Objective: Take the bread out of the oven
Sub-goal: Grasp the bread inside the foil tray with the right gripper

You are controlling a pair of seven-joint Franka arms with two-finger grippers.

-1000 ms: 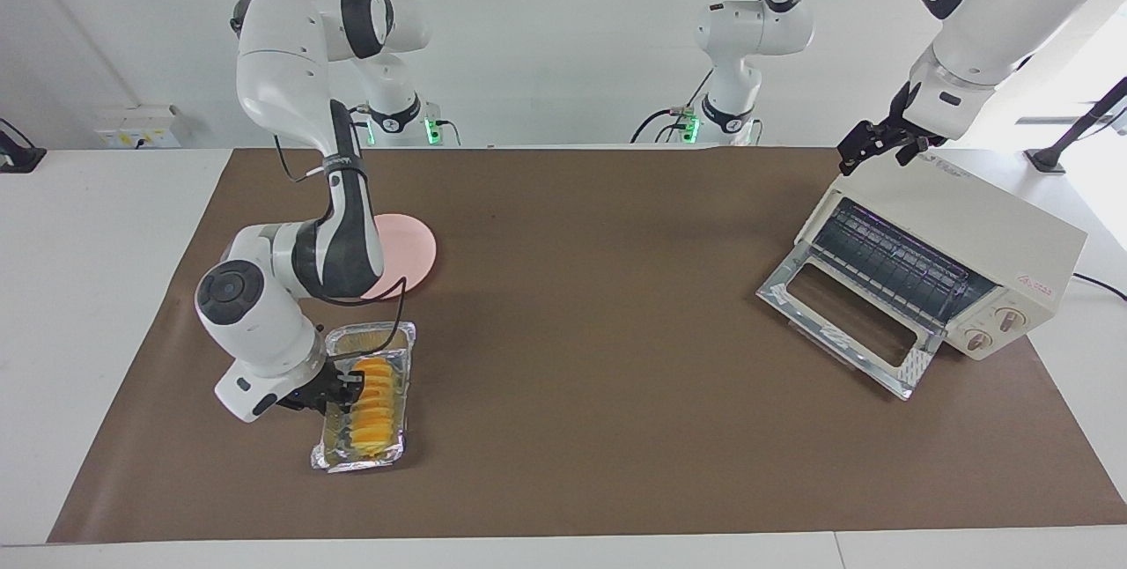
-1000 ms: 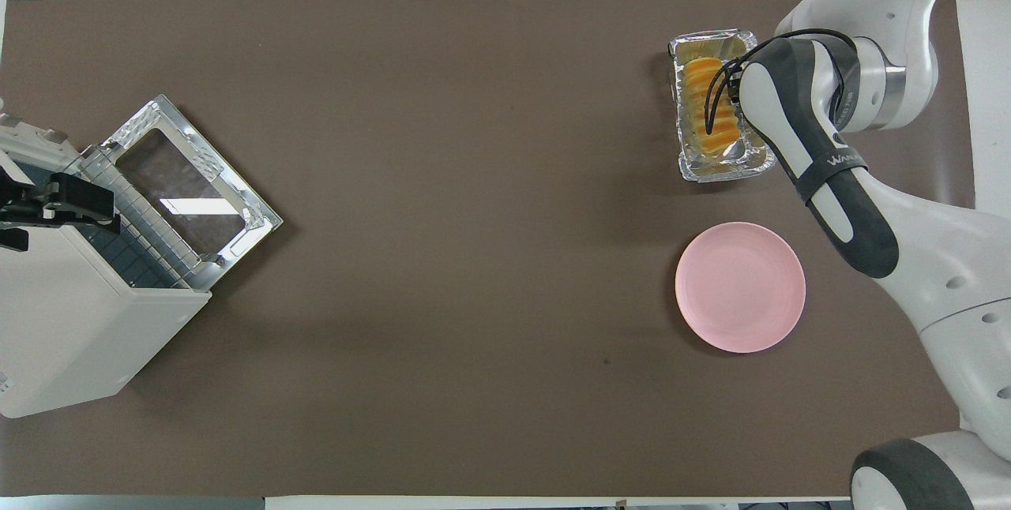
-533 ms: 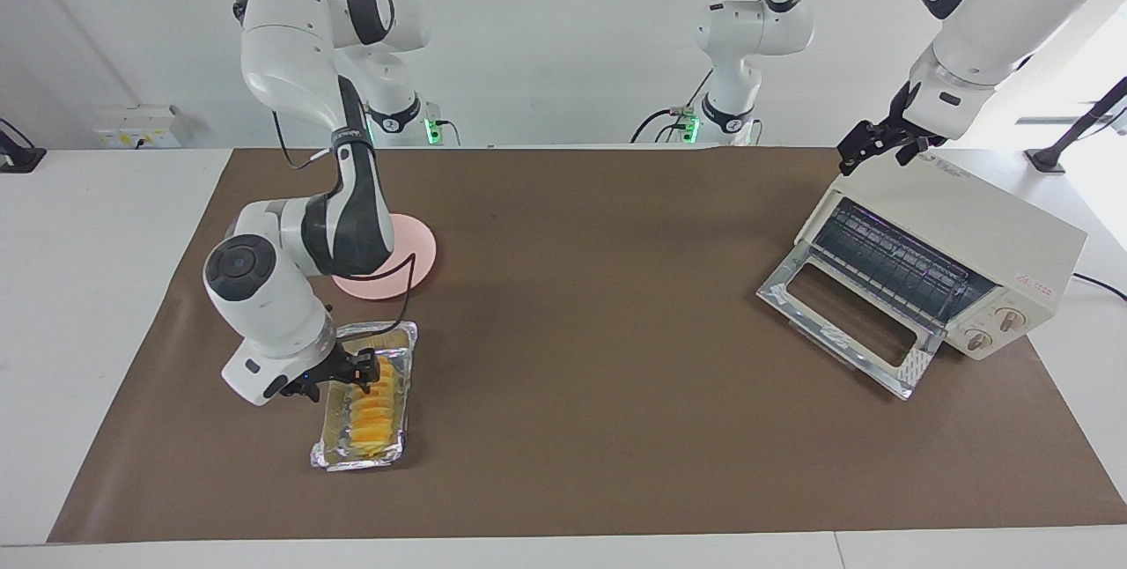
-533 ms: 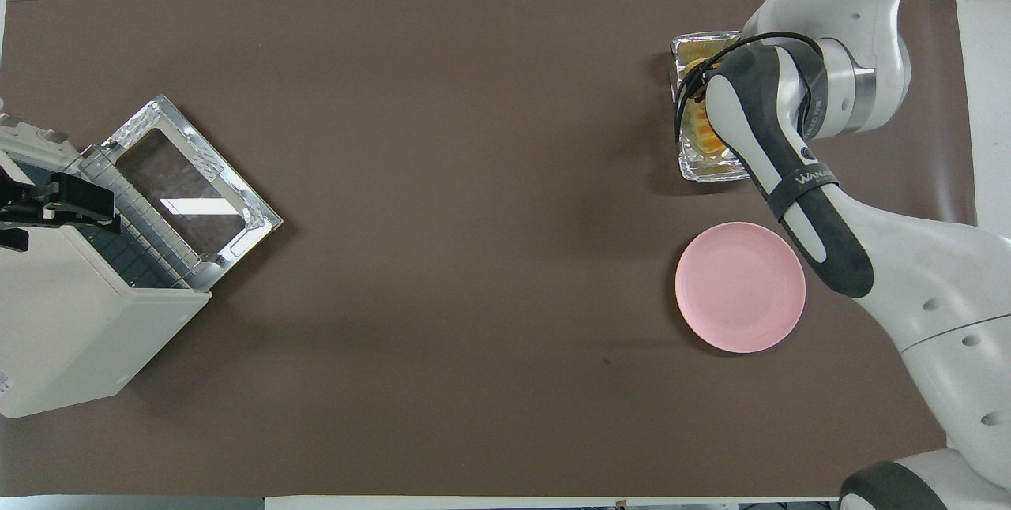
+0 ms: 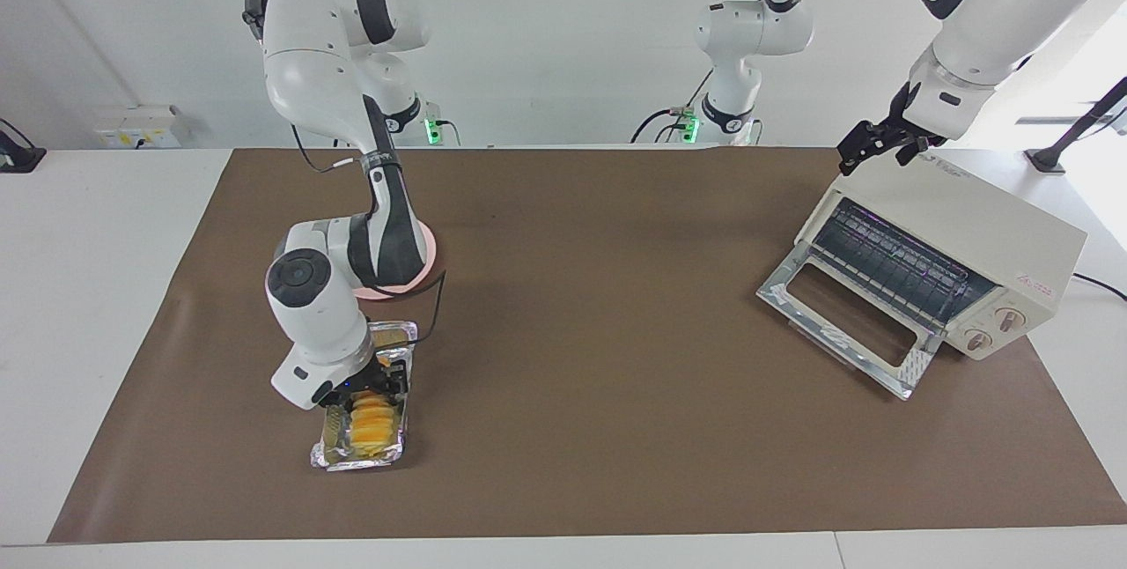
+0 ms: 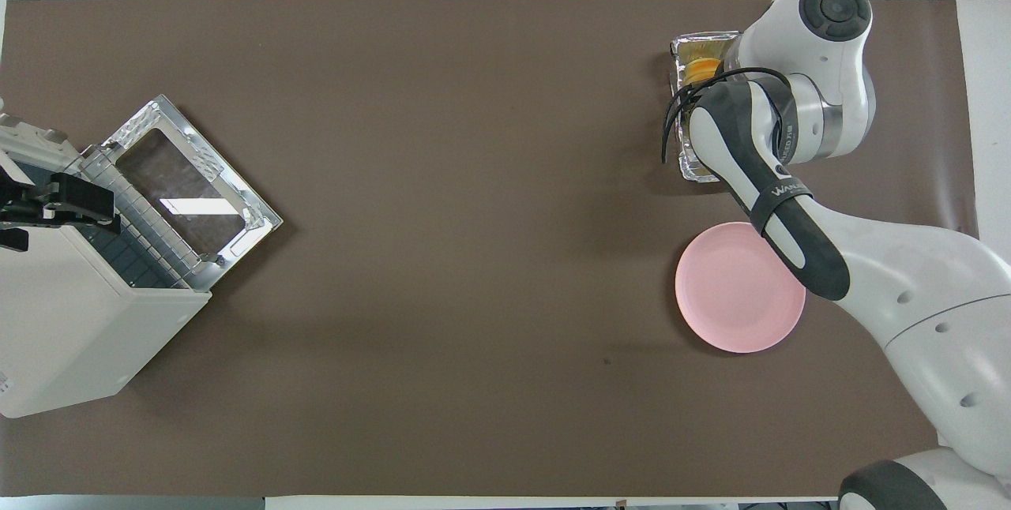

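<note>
Bread (image 5: 373,426) in foil tray (image 5: 327,454), lower left of facing view; oven (image 5: 986,239) open at right.
Right pincer (image 5: 379,375) down over bread, grip undetermined; left pincer (image 5: 872,146) idle above oven, grip undetermined.

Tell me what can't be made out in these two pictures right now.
- Whether the right end effector over the bread touches or grips it: its fingers are too small in the facing view, and the right arm covers them in the overhead view.
- Most of the foil tray: under that arm in the overhead view.
- Part of the pink plate: hidden by the arm in the facing view.
- The oven: cut by the overhead view's edge.
</note>
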